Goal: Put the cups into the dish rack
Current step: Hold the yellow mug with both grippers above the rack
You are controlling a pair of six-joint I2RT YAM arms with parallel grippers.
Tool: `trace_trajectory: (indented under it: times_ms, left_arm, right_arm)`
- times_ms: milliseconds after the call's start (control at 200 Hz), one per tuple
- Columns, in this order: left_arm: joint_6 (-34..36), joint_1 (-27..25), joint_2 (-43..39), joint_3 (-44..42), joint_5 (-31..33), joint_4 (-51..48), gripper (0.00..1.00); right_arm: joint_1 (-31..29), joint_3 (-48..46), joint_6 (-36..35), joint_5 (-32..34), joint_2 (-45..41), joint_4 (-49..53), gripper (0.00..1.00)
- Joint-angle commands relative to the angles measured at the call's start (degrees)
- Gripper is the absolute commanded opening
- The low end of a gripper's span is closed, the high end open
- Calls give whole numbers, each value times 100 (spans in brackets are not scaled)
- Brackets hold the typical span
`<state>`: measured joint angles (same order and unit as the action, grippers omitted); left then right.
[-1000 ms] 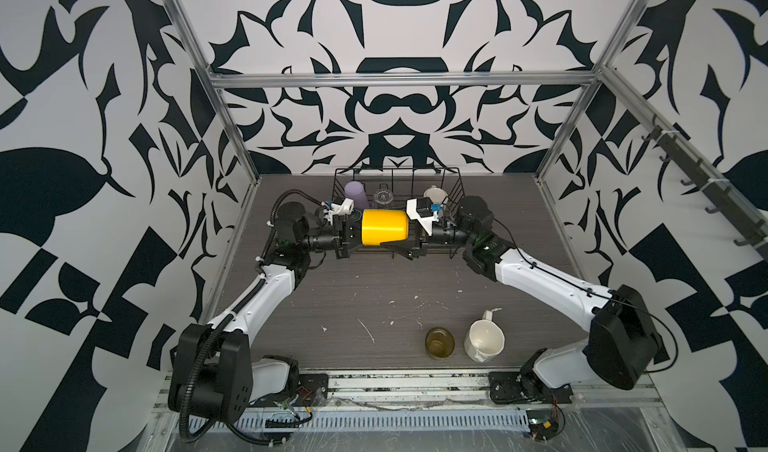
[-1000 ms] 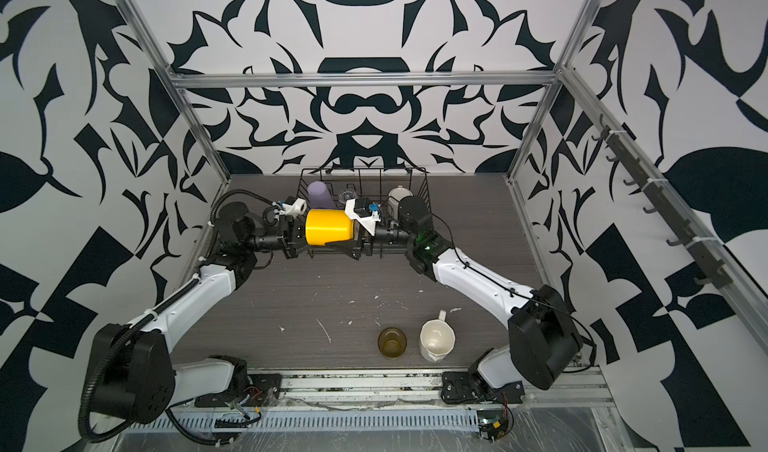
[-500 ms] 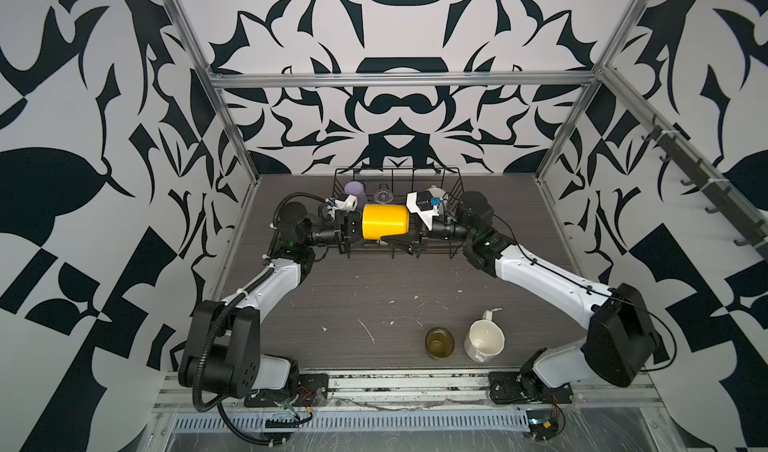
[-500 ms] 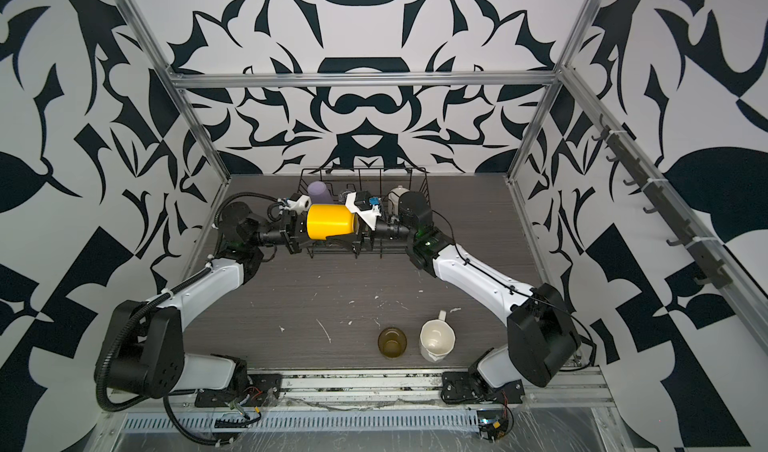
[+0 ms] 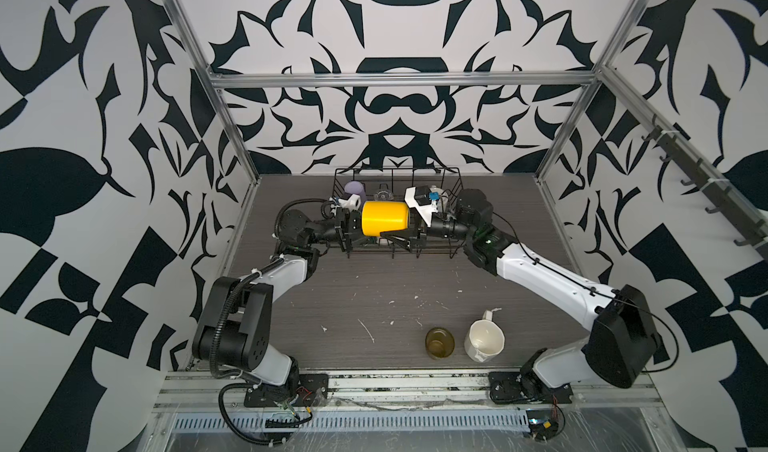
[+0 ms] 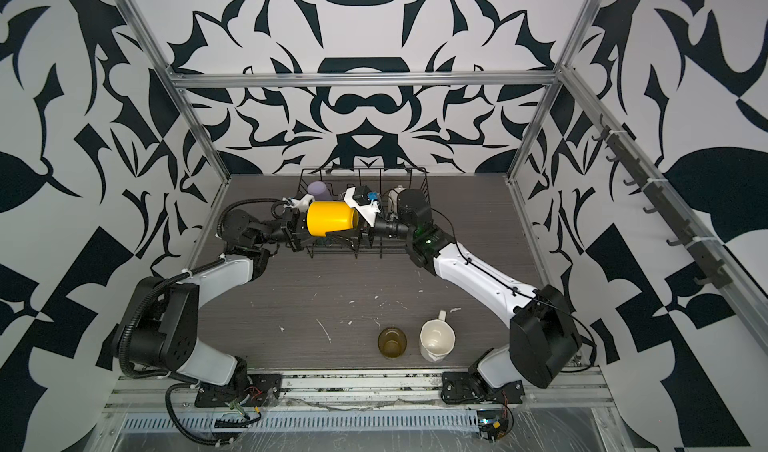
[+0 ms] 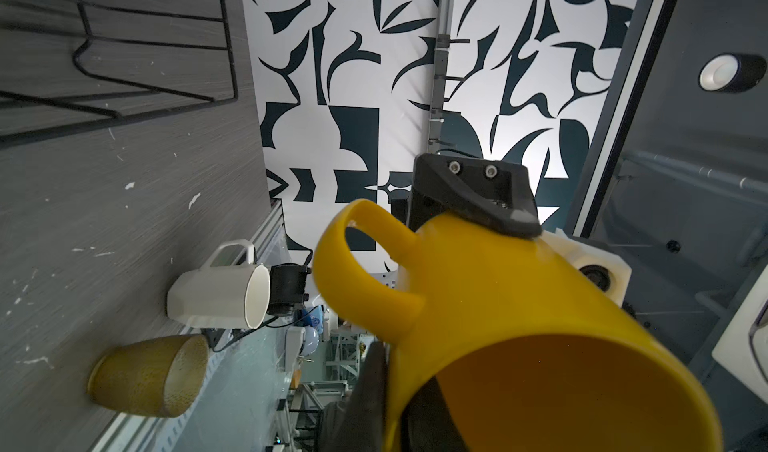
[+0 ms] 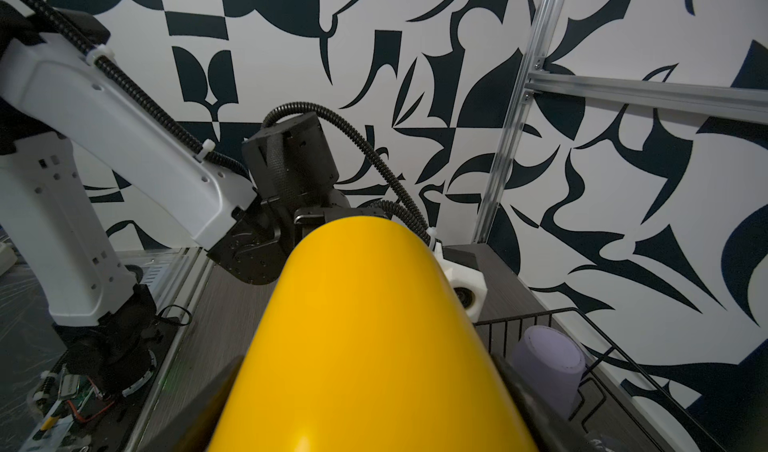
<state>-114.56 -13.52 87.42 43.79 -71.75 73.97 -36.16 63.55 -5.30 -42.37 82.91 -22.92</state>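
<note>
Dark wood-grain tabletop (image 5: 374, 287), patterned walls. We see yellow mug (image 5: 384, 219) lying sideways, raised over dish rack (image 5: 399, 168). Right gripper (image 5: 401, 225) clamped around mug body. Left gripper (image 5: 353, 225) at mug mouth; its fingers grip the rim. Lilac tumbler (image 5: 354, 188) in rack. 2 cups on table: olive glass (image 5: 439, 342), white faceted mug (image 5: 486, 341).

top views: high, front, looking down, whole table (image 5: 353, 287) | wrist views: close, both on yellow mug (image 7: 519, 304)

Top views evenly bright; wrist views dimmer, edge-warped, yellow mug (image 7: 519, 304) perhaps soft.
</note>
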Motion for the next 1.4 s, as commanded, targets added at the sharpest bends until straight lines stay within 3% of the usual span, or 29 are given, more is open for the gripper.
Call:
trace_trajectory:
  times_ms: [0, 200, 380, 610, 760, 845, 910, 950, 1000, 1105, 1395]
  left_arm:
    - [-162, -32, -199, 93, 3, 855, 31]
    - [-29, 107, -241, -31, 11, 855, 80]
    - [12, 272, -303, -98, -48, 850, 100]
    - [220, 654, -547, -122, -87, 648, 100]
    - [1309, 754, -923, -69, -12, -689, 99]
    - [2998, 780, -1379, 130, 138, -3006, 99]
    - [5296, 789, -1939, 648, 552, -6144, 99]
    - [6883, 784, -2109, 1186, 1136, -8153, 99]
    - [7886, 781, -2193, 1669, 1735, -9546, 99]
    - [7911, 904, -2443, 1651, 2277, -9510, 99]
    - [8495, 916, -3256, 1408, 4708, -9801, 99]
  right_arm:
    - [-27, 218, 226, 482, -179, 74, 0]
    - [-4, 342, 398, 895, -248, 170, 0]
    - [41, 501, 425, 1397, -428, 502, 0]
    - [315, 926, 461, 2057, -620, 1518, 0]
    - [458, 1566, 460, 2618, -375, 2578, 0]
    - [498, 2075, 415, 2882, -91, 3227, 0]
    - [512, 2452, 306, 3072, 183, 3703, 0]
    - [506, 2709, 259, 3179, 373, 3988, 0]
    - [513, 3066, 192, 3339, 631, 4339, 0]
    - [507, 3721, 46, 3598, 1164, 4904, 0]
    - [513, 5443, -372, 4292, 2534, 6224, 0]
